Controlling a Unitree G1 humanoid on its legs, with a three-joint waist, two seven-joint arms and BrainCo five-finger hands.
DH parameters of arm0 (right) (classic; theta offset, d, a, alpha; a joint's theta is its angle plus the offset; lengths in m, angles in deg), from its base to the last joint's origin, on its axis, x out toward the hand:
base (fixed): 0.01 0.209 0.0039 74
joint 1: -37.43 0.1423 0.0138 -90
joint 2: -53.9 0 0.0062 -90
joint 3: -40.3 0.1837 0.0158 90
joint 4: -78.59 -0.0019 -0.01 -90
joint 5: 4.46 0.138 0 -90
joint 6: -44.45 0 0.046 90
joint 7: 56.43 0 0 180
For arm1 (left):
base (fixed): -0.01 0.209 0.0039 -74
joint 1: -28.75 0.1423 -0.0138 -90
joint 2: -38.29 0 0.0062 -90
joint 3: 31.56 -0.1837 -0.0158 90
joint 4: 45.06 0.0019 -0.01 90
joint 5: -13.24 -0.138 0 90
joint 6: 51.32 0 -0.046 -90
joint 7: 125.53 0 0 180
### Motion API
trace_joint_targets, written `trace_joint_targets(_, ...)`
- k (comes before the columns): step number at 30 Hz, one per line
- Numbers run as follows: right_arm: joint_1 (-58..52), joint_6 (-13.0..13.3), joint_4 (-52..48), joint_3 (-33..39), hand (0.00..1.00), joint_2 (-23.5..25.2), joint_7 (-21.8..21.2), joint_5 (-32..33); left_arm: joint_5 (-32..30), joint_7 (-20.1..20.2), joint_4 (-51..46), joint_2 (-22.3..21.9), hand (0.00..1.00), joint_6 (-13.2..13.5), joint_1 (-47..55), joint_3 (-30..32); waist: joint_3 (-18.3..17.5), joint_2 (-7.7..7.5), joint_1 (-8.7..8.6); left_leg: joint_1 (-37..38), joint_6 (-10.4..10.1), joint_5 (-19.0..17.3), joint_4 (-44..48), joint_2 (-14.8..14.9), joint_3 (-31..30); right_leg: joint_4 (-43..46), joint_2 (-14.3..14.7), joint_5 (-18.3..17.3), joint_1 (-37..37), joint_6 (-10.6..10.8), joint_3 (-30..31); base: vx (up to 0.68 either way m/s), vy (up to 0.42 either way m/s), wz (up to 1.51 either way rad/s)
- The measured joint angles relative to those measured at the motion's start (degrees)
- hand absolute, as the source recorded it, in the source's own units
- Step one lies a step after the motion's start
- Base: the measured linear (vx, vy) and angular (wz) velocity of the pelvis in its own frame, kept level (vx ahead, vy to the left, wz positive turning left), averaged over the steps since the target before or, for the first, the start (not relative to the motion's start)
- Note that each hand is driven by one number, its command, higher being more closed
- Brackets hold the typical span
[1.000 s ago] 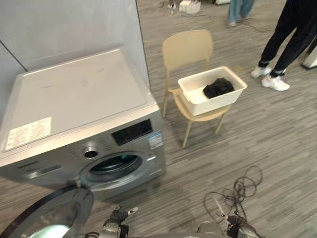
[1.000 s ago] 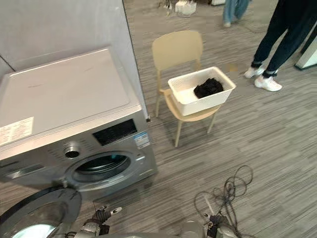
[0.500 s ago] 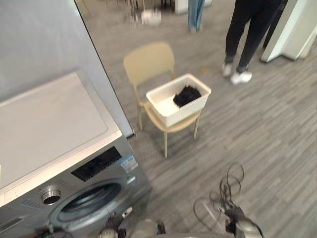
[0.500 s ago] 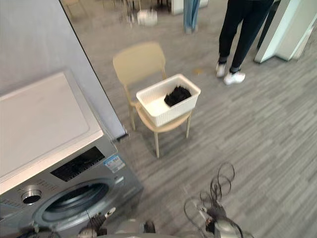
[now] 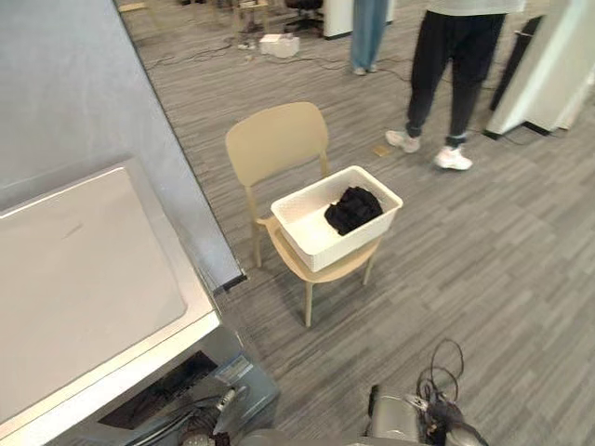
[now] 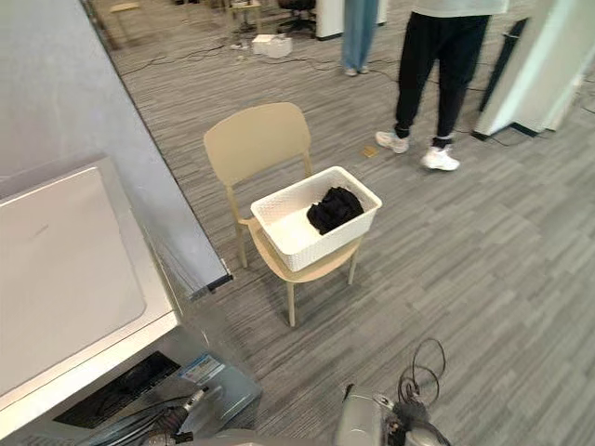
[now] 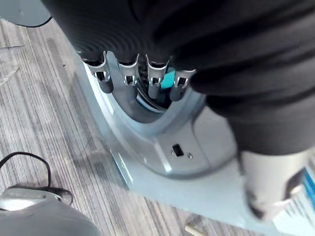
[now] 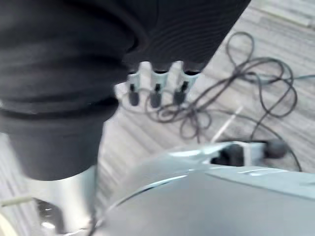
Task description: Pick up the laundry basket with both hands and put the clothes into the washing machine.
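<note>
The basket [image 5: 346, 253] sits on the seat of a chair [image 5: 276, 144], with dark clothes [image 5: 353, 208] heaped at its right end. A grey wall panel [image 5: 84, 84] runs beside the washing machine [image 5: 84, 279] and ends near the chair. A person [image 5: 446, 74] stands beyond on the striped grey floor [image 5: 502, 269]. The left hand [image 7: 129, 73] and right hand [image 8: 156, 91] hang with loose fingers, holding nothing

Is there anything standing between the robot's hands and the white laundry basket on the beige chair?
Nothing visible does. The white plastic laundry basket sits on the beige chair; the left hand and right hand hang low, open, with grey floor between. A person stands beyond the chair.
</note>
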Motion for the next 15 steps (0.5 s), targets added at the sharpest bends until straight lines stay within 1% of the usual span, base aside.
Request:
trace_joint_targets(1, -0.2, -0.1, 0.5, 0.4, 0.00, 0.4, 0.0, 0.0, 0.0, 0.1, -0.7, 0.0, 0.00, 0.4, 0.1, 0.0, -0.2, -0.37, -0.01, 0.6, -0.7, -0.1, -0.4, 0.7, -0.3, -7.0, 0.1, 1.5, 1.3, -0.1, 1.6, 0.30, -0.352, 0.54)
trace_joint_targets(2, -0.8, -0.3, 1.1, 1.1, 0.00, 1.2, 0.0, 0.0, 0.0, -0.1, -1.0, 0.1, 0.00, 0.3, 0.3, 0.4, -0.6, -1.11, -0.04, 1.2, -1.9, -0.8, -0.7, 1.6, -0.9, -15.7, 0.3, 4.8, 3.6, -0.3, 4.2, 0.25, -0.334, 0.54)
trace_joint_targets(3, -1.7, -0.5, 2.1, 1.7, 0.00, 2.3, 0.0, 0.0, -0.1, 0.0, -1.2, 0.7, 0.00, 0.7, 1.1, 1.1, -1.7, -2.81, -0.03, 2.1, -3.9, -2.0, -1.0, 2.5, -2.4, -22.0, 0.3, 11.4, 5.3, 1.2, 7.2, 0.39, -0.567, 0.61)
trace_joint_targets(4, -1.6, -0.8, 2.9, 1.9, 0.00, 1.6, -0.2, 0.0, -0.1, -0.7, -0.9, -0.4, 0.00, 0.5, 1.5, 3.4, -2.6, -1.62, -0.13, 2.8, -5.0, -2.5, -1.2, 5.5, -3.5, -19.0, 2.0, 11.3, 4.9, 7.0, 6.4, 0.31, -0.468, 0.46)
trace_joint_targets(5, -1.6, -0.8, 3.0, 1.8, 0.00, 1.3, -0.1, 0.0, -0.3, -0.3, -0.9, -0.7, 0.00, 0.5, 1.7, 3.8, -2.9, -0.95, -0.07, 2.7, -5.6, -2.2, -1.2, 6.1, -3.6, -18.2, 2.5, 10.5, 4.8, 6.5, 5.7, 0.36, -0.535, 0.40)
trace_joint_targets(6, -1.2, -1.1, 3.9, 1.8, 0.00, 0.4, -0.1, 0.0, -0.4, 1.1, -1.2, -2.5, 0.00, 1.5, 2.6, 5.3, -3.3, -0.10, 0.06, 2.8, -7.9, 1.8, -0.1, 8.3, -3.1, -13.0, 3.9, 6.4, 4.0, 4.4, 3.4, 0.21, -0.339, 0.30)
trace_joint_targets(7, -1.2, -1.1, 3.9, 1.8, 0.00, 0.4, -0.1, 0.0, -0.4, 1.1, -1.1, -2.7, 0.00, 1.5, 2.6, 5.4, -3.2, -0.32, 0.01, 2.6, -8.3, 3.1, 0.5, 8.9, -3.1, -11.5, 4.1, 5.2, 4.1, 3.9, 2.8, 0.27, -0.467, 0.35)
trace_joint_targets(8, -0.9, -1.2, 3.9, 1.8, 0.00, 0.2, 0.0, 0.0, -0.3, 1.1, -1.1, -2.8, 0.00, 1.5, 3.1, 6.4, -3.4, -0.17, 0.04, 1.9, -8.2, 5.0, 2.2, 9.8, -3.3, -10.1, 4.7, 3.5, 4.8, 3.0, 1.6, 0.27, -0.501, 0.41)
trace_joint_targets(9, -0.6, -1.3, 4.1, 1.8, 0.00, -0.2, 0.0, 0.0, 0.0, 1.1, -1.0, -3.5, 0.00, 1.5, 2.8, 7.4, -3.9, 0.63, -0.34, -0.9, -7.6, 7.3, 8.0, 11.2, -4.4, -10.6, 5.7, 1.9, 6.8, 1.7, -0.8, 0.30, -0.577, 0.53)
trace_joint_targets(10, -0.6, -1.5, 4.2, 1.3, 0.00, -0.7, -0.1, 0.0, 0.2, 1.2, -1.3, -4.0, 0.00, 1.7, 2.6, 7.9, -4.1, 1.10, -0.25, -5.4, -4.9, 11.7, 16.5, 12.7, -5.2, -11.8, 7.0, 1.1, 9.5, 0.5, -3.0, 0.24, -0.468, 0.53)
trace_joint_targets(11, -0.6, -1.6, 4.2, 0.8, 0.00, -0.8, -0.1, 0.0, 0.7, 1.3, -1.5, -4.3, 0.00, 1.7, 2.5, 8.7, -4.0, 1.14, -0.19, -7.7, -3.9, 15.2, 21.3, 13.5, -5.1, -12.8, 7.7, 0.8, 11.1, -0.1, -3.9, 0.22, -0.421, 0.42)
trace_joint_targets(12, -0.4, -1.6, 4.2, -0.4, 0.00, -0.7, -0.1, 0.0, 1.9, 1.3, -1.6, -4.5, 0.00, 2.2, 2.5, 9.4, -4.0, 1.12, 0.02, -12.9, -2.3, 21.6, 30.7, 16.2, -4.0, -16.1, 9.3, 0.5, 15.5, -1.8, -6.2, 0.13, -0.235, 0.25)
trace_joint_targets(13, -0.2, -1.6, 4.3, -0.7, 0.00, -0.8, 0.0, 0.0, 2.1, 1.4, -1.6, -4.4, 0.00, 2.3, 2.5, 9.4, -3.9, 1.07, 0.09, -13.7, -2.0, 21.4, 32.0, 16.5, -3.4, -16.6, 9.5, 0.6, 16.1, -2.2, -6.6, 0.13, -0.256, 0.27)
trace_joint_targets(14, 0.5, -1.6, 4.4, -1.1, 0.00, -1.3, 0.0, 0.1, 2.3, 1.8, -1.6, -3.9, 0.00, 2.7, 2.3, 8.7, -3.8, 0.77, 0.05, -17.0, 0.2, 19.9, 35.6, 17.4, 1.0, -19.2, 10.1, 1.0, 18.6, -3.3, -8.0, 0.11, -0.196, 0.28)
trace_joint_targets(15, 1.0, -1.4, 4.4, -1.2, 0.00, -1.9, 0.0, 0.1, 2.3, 2.2, -1.6, -3.6, 0.00, 2.7, 2.0, 8.0, -3.7, 0.59, 0.02, -18.9, 1.8, 18.2, 36.5, 17.2, 7.0, -22.2, 10.2, 1.8, 21.4, -3.9, -9.3, 0.14, -0.212, 0.37)
